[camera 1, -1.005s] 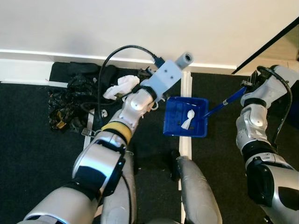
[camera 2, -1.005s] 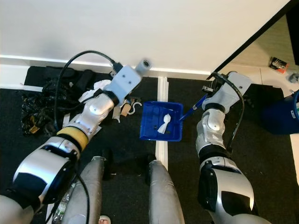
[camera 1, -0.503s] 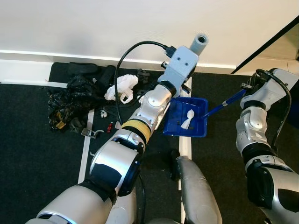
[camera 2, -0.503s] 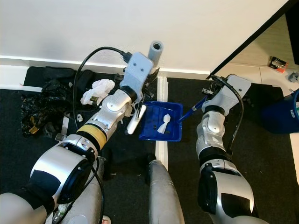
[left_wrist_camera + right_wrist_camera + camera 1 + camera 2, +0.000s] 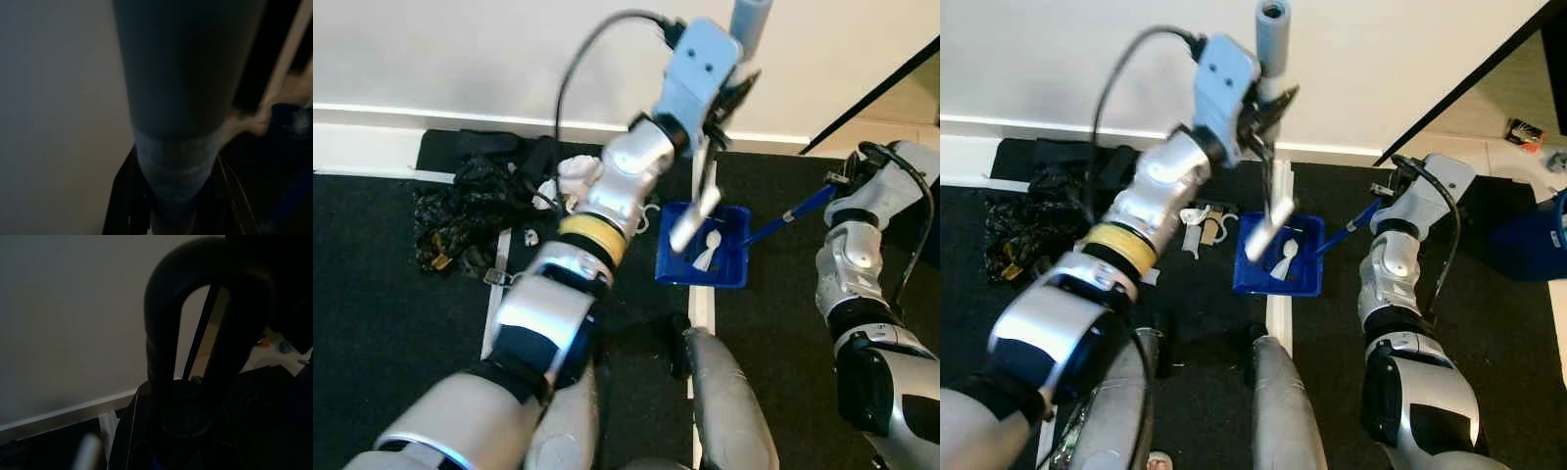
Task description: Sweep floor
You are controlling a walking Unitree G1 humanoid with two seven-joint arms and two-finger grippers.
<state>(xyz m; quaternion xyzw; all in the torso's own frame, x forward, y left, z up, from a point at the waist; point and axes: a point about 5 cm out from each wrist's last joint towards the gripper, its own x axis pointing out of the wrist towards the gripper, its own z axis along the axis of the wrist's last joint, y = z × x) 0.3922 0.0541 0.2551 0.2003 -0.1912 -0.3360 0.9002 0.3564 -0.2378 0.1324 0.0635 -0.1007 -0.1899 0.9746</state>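
My left gripper [image 5: 722, 90] is raised in front of the white wall, shut on a brush with a grey handle [image 5: 749, 14]. The brush's white end [image 5: 689, 220] hangs blurred over the blue dustpan [image 5: 736, 272]. A white scrap [image 5: 708, 252] lies inside the pan. At the right, my right gripper [image 5: 842, 182] is shut on the pan's thin blue handle [image 5: 787, 213]. Close up, the grey handle [image 5: 181, 98] runs between the left fingers. A dark loop [image 5: 205, 308] stands before the right wrist camera.
Crumpled black plastic [image 5: 450, 215], white paper [image 5: 576, 174] and small bits [image 5: 1205, 225] lie on the black carpet by the baseboard [image 5: 372, 117]. White tape lines [image 5: 702, 304] cross the carpet. A blue bin [image 5: 1538, 240] stands far right near a doorway. My legs [image 5: 729, 401] are below.
My left arm has swung up and to the right, lifting the brush off the litter so its white end now hangs over the dustpan. The right arm and pan have hardly moved.
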